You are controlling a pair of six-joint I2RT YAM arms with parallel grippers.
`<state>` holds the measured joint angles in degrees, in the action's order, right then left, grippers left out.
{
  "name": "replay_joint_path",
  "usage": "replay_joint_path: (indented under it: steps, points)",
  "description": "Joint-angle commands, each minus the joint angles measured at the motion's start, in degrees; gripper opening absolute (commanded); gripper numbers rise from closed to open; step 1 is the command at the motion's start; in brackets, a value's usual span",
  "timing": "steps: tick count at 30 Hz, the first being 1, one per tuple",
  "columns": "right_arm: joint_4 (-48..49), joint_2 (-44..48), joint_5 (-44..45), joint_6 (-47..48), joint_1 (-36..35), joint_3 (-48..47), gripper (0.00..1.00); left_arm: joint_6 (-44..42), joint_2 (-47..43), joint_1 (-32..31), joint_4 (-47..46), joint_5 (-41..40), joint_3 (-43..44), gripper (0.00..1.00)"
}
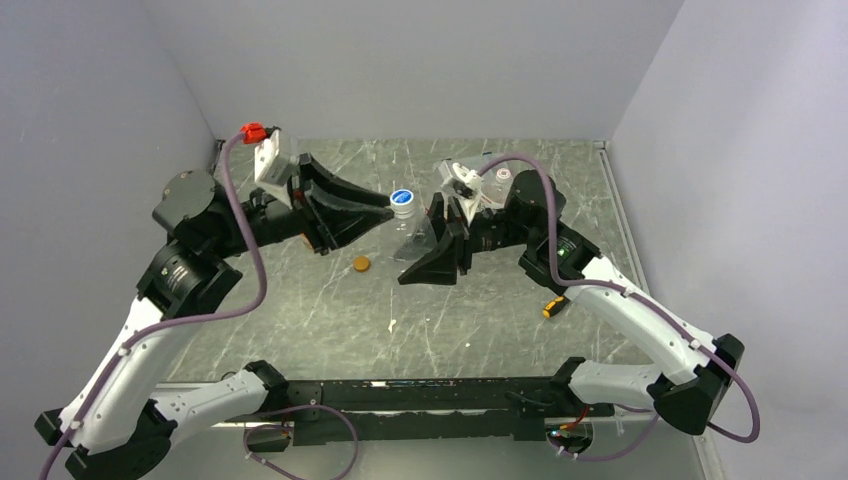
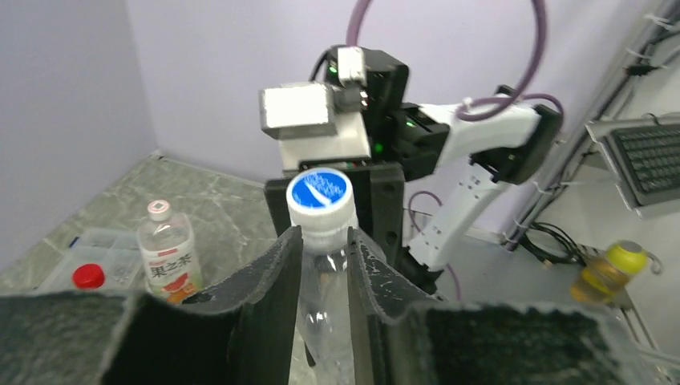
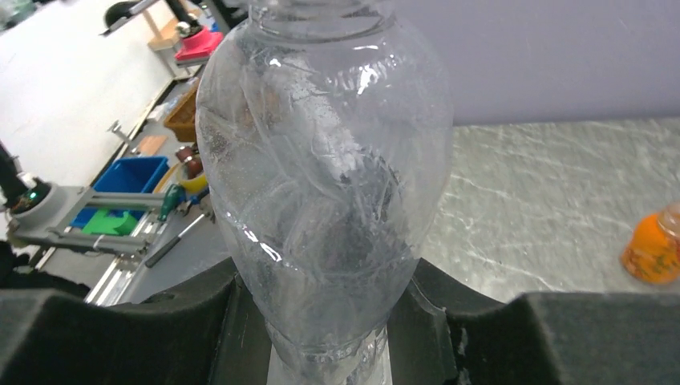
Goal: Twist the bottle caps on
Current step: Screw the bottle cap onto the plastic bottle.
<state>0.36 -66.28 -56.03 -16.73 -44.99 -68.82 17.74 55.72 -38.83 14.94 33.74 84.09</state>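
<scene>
Near the table's (image 1: 330, 310) middle, I had the right gripper (image 3: 329, 321) at three o'clock clamp the clear bottle (image 3: 321, 160) steady, so the left gripper (image 2: 321, 249) at nine o'clock, jaws opening at the blue cap (image 2: 321, 192), could twist it.

I see one clear bottle (image 2: 325, 321) mid-frame, cap-end up, a blue cap (image 2: 321, 192) seated on its neck. An orange cap (image 1: 361, 264) lies flat, loose, lower left of it.

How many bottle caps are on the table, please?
4: blue cap on the held bottle, orange cap loose on the table, whitish cap on the white-labelled bottle, red cap at the clear box; more may be hidden.
</scene>
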Motion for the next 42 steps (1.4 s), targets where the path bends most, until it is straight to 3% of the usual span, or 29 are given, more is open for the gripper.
replay_joint_path:
  steps: [1,2,5,8,13,24,31,38,40,42]
  points:
    - [6.3,2.48,-7.99,-0.25,0.34,-2.88,0.0,0.26,-0.88,-0.11,1.41,5.7,0.56,0.09]
    - [3.89,2.67,-5.93,1.36,0.36,-3.3,0.0,-0.24,-1.25,-0.08,2.28,2.98,1.01,0.28]
    - [-4.35,2.69,4.16,5.63,0.35,-4.75,0.0,-0.83,-2.62,-0.11,2.82,-4.9,1.15,0.71]
    - [-8.87,2.03,14.3,7.31,-0.17,-5.38,0.01,-1.7,-2.49,-0.12,3.81,-9.85,1.85,0.81]
    - [-10.47,0.97,31.1,7.96,-3.43,-5.11,0.01,-2.78,-0.19,-0.11,4.01,-15.81,3.0,0.82]
    - [-11.28,-2.73,45.82,9.65,-9.05,-7.41,0.0,-2.6,7.07,-0.1,7.35,-24.31,7.74,0.73]
    - [-11.22,-4.05,49.54,10.49,-10.64,-7.74,0.0,-2.07,9.05,-0.11,9.59,-25.75,8.43,0.56]
    - [-10.54,-3.94,51.21,10.29,-10.64,-6.91,0.0,-2.04,9.02,-0.11,10.29,-25.23,7.07,0.3]
    - [-10.47,-4.08,51.64,10.23,-10.62,-6.85,0.0,-1.89,9.15,-0.14,10.23,-24.78,6.63,0.34]
    - [-10.2,-4.13,51.93,10.27,-10.64,-6.81,0.0,-1.86,9.01,-0.1,10.07,-25.3,5.99,0.48]
